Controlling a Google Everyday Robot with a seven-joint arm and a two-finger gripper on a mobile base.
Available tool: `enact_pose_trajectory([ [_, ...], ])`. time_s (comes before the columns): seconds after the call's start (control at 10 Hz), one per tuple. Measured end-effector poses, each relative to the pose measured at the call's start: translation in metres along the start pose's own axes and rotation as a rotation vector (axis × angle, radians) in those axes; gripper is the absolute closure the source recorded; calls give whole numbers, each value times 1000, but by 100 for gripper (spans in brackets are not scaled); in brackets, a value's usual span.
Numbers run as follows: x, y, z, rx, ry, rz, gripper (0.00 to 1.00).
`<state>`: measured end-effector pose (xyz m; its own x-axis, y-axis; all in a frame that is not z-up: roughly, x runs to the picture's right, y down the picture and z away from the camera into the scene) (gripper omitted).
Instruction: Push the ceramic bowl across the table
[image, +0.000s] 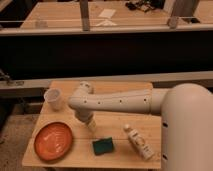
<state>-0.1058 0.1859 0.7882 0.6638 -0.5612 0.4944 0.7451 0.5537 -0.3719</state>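
The ceramic bowl (53, 140) is a wide, shallow orange-red dish at the front left of the small wooden table (132, 100). My white arm reaches in from the right across the table. Its gripper (90, 123) hangs down near the table's middle, just right of and slightly behind the bowl, apart from it.
A small white translucent cup (53, 99) stands at the table's back left. A green sponge (103, 146) lies near the front middle, a small white bottle (139, 142) lies at the front right. A longer wooden bench with metal rails (85, 20) runs behind.
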Motion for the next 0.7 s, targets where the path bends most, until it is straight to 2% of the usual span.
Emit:
enact_pose_trajectory([
  [0.7,-2,1,1,3,-11,-36,20],
])
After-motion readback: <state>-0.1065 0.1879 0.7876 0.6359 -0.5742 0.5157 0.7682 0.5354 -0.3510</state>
